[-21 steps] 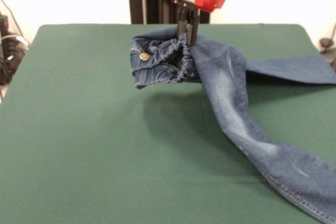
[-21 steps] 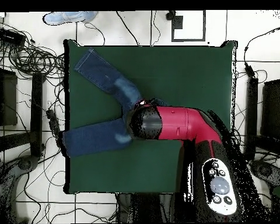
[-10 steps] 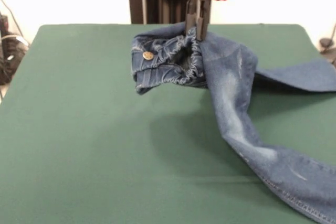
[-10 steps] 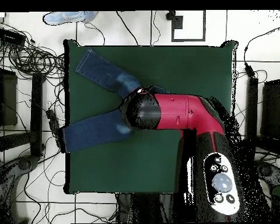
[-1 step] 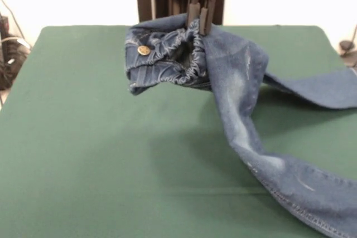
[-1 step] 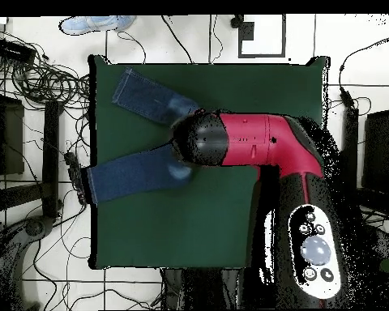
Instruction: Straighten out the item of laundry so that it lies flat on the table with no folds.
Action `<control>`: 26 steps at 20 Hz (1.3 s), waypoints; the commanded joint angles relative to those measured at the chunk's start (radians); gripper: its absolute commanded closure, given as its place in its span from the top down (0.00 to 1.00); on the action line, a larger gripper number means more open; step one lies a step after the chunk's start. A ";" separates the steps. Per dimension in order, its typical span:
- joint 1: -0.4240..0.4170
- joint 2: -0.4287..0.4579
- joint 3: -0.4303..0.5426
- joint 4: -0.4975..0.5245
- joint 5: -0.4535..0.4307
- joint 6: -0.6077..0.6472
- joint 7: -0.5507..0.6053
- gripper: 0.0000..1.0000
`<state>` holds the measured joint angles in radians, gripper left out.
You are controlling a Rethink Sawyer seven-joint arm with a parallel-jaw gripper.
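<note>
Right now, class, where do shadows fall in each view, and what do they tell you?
Front view: a soft shadow on the table beneath the bunched waistband of the jeans shows it is lifted. Overhead view: the arm covers that spot, so no shadow shows.

No legible text, labels or signs.

In the front view the hand (image 5: 199, 23) holds the jeans (image 5: 234, 82) by the waistband above the desk (image 5: 83, 137); both legs trail right, apparently resting on the desk.
</note>
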<state>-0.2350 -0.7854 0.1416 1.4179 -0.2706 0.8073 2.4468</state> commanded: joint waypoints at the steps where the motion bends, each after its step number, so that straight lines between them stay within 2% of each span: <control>1: -0.009 -0.025 0.120 -0.112 -0.013 0.127 -0.230 0.00; 10: -0.065 -0.029 0.179 -0.071 -0.034 0.045 -0.316 0.00; 11: -0.076 -0.029 0.195 -0.071 -0.048 0.043 -0.318 1.00; 19: -0.095 -0.021 0.215 -0.068 -0.060 0.048 -0.326 1.00; 26: -0.086 -0.014 0.203 -0.063 -0.076 0.012 -0.240 1.00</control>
<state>-0.3417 -0.8419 0.2437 1.3175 -0.3062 0.8239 2.4261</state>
